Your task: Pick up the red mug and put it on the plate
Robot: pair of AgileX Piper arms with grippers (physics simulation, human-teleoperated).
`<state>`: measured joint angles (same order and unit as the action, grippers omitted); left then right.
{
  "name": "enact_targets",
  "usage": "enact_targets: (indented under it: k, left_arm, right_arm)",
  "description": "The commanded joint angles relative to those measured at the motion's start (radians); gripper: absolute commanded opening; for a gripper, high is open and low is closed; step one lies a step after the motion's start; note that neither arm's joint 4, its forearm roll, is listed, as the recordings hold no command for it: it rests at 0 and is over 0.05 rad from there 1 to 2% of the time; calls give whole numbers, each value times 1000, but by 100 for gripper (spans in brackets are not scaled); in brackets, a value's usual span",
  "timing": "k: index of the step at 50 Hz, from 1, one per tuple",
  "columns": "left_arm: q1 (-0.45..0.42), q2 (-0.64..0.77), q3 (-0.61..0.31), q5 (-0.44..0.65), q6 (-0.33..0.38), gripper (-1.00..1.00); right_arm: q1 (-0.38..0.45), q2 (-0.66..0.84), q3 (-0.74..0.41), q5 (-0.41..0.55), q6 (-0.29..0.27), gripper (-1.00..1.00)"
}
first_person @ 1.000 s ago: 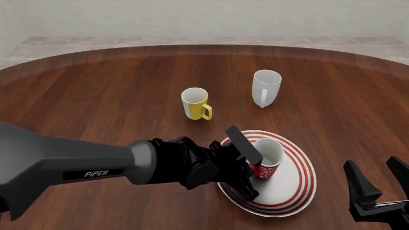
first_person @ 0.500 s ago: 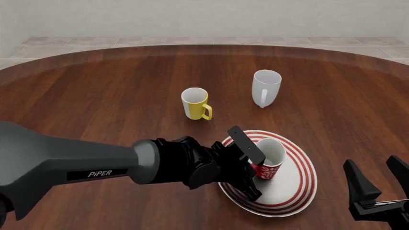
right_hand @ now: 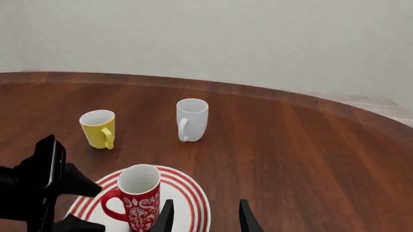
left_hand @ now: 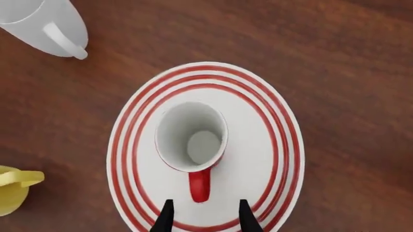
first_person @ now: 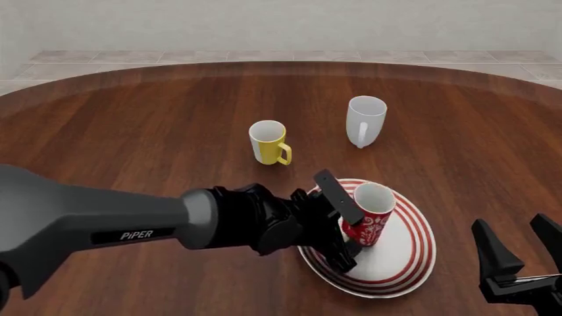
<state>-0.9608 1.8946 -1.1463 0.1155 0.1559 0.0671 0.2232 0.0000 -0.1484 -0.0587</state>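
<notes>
Red mug (first_person: 370, 214) upright on plate (first_person: 406, 262); left gripper (first_person: 343, 224) jaws released beside handle. Right gripper (first_person: 520, 253) jaws released, near right.

Illumination is even and diffuse in all three views; no single light source can be located. The table (first_person: 131, 131) shows a soft, broad sheen on its wood grain, brighter toward the far edge, with no hard glare. Shadows are faint: a weak dark patch lies beside the white mug (first_person: 365, 121) and the yellow mug (first_person: 268, 141). The renders are sharp edge to edge, with no motion blur, noise or visible lens distortion. The plate (left_hand: 277, 159) is bright but not overexposed.
</notes>
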Motion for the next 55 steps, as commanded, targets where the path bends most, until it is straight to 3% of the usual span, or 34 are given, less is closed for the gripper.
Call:
enact_targets:
  k: [1, 13, 27, 38, 40, 51, 55]
  left_arm:
    - [11, -13, 0, -4, 25, 100]
    - [2, -51, 14, 3, 22, 100]
    - [-42, -191, 82, 27, 19, 100]
    - [-94, -452, 163, 116, 64, 100]
    - [-61, -496, 159, 139, 62, 100]
    - [-71, -723, 169, 242, 114, 100]
    - [-58, -790, 162, 277, 95, 100]
  right_arm:
    - [1, -7, 0, 7, 1, 100]
    - [3, -4, 0, 6, -3, 100]
    - [2, 10, 0, -6, -7, 100]
    - [5, 14, 0, -8, -11, 100]
    - [5, 15, 0, -9, -12, 100]
    - [9, 51, 0, -40, -17, 100]
    - [9, 42, 0, -31, -20, 100]
